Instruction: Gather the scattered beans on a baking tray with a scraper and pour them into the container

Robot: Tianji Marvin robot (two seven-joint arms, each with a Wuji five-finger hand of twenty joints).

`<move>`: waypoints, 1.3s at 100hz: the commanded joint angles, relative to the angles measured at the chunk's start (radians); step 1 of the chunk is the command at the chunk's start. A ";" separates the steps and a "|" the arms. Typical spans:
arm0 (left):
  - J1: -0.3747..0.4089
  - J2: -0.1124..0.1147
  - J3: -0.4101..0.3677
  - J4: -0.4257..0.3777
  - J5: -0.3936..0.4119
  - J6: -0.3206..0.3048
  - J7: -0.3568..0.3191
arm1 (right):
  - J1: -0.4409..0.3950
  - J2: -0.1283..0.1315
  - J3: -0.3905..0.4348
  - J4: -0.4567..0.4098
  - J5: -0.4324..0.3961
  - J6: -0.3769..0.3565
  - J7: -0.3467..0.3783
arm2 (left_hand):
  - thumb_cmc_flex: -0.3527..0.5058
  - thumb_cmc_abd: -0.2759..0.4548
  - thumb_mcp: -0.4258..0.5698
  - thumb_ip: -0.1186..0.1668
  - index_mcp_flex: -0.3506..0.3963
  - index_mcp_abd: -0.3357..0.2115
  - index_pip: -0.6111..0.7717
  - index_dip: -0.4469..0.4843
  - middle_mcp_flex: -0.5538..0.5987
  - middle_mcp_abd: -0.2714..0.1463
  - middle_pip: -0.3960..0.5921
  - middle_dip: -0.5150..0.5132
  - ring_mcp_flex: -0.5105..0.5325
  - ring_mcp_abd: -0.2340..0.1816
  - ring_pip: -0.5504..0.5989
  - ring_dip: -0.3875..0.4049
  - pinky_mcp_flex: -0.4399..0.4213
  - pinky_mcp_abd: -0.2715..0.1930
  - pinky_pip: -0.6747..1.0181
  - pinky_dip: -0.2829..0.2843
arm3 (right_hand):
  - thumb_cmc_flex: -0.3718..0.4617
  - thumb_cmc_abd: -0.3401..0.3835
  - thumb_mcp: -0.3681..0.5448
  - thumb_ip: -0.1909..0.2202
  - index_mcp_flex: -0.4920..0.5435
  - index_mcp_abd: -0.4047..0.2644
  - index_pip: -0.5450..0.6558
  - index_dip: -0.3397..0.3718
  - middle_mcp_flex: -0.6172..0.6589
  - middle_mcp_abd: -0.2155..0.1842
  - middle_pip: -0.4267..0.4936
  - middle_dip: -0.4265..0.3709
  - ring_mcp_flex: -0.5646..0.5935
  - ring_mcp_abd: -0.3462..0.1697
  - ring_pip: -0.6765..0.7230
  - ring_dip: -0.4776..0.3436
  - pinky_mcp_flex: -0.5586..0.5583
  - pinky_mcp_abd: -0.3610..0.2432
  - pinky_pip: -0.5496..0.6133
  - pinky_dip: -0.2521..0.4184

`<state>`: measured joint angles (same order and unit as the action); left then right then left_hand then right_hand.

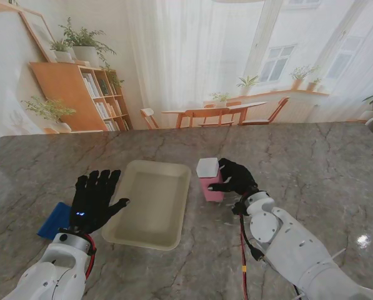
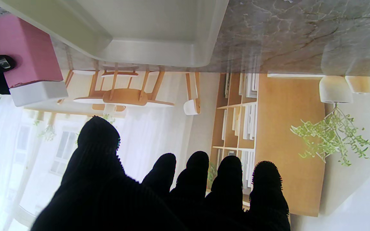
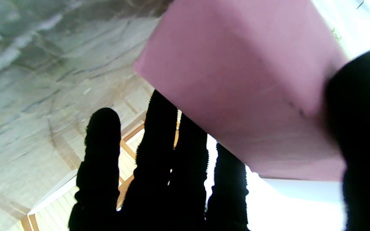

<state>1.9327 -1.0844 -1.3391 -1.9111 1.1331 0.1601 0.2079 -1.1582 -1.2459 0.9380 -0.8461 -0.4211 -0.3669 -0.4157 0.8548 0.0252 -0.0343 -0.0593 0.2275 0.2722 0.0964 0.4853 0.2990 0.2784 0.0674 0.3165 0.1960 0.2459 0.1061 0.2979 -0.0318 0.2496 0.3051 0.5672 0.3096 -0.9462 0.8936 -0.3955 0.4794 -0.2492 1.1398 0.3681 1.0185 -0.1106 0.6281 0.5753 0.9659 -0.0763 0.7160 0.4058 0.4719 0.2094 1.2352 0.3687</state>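
Observation:
A cream baking tray (image 1: 150,206) lies in the middle of the table; I can make out no beans in it. Right of it stands a pink container (image 1: 210,185) with a white top, and my right hand (image 1: 233,178) is wrapped around its right side. The right wrist view shows the container (image 3: 242,80) with the thumb on one face and the fingers (image 3: 159,166) on another. My left hand (image 1: 95,199) is flat and spread at the tray's left rim, holding nothing. A blue scraper (image 1: 54,220) lies on the table, partly hidden under that hand.
The left wrist view looks past the spread left hand (image 2: 172,189) to the tray's end wall (image 2: 159,51) and the pink container (image 2: 24,51). Bare marble table (image 1: 323,169) stretches right of and beyond the container.

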 commanded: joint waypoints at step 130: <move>0.004 -0.009 0.007 0.007 -0.029 -0.007 0.026 | -0.100 0.087 0.062 -0.081 -0.066 -0.055 0.226 | 0.126 0.065 -0.005 0.019 0.035 -0.022 -0.013 0.022 0.011 -0.029 -0.009 0.006 0.033 -0.018 -0.001 0.010 0.003 0.032 -0.009 0.049 | -0.097 0.283 0.169 0.243 -0.327 0.353 -0.695 0.259 -0.614 0.260 -0.134 -0.051 -0.502 0.226 -0.151 -0.016 -0.385 0.072 -0.134 -0.023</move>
<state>1.9305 -1.0889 -1.3356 -1.9047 1.1086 0.1511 0.2316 -1.2409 -1.1664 1.0038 -0.9381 -0.4875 -0.4222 -0.2216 0.9258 0.0252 -0.0371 -0.0593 0.2550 0.2649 0.0970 0.5007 0.2991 0.2594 0.0674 0.3165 0.2182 0.2435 0.1078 0.2979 -0.0204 0.2597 0.3051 0.5915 0.2305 -0.6816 1.0583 -0.1868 0.1916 0.0620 0.5213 0.6432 0.4495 0.1259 0.5345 0.5407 0.5040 0.1249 0.5832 0.3950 0.0883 0.1527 1.2118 0.4169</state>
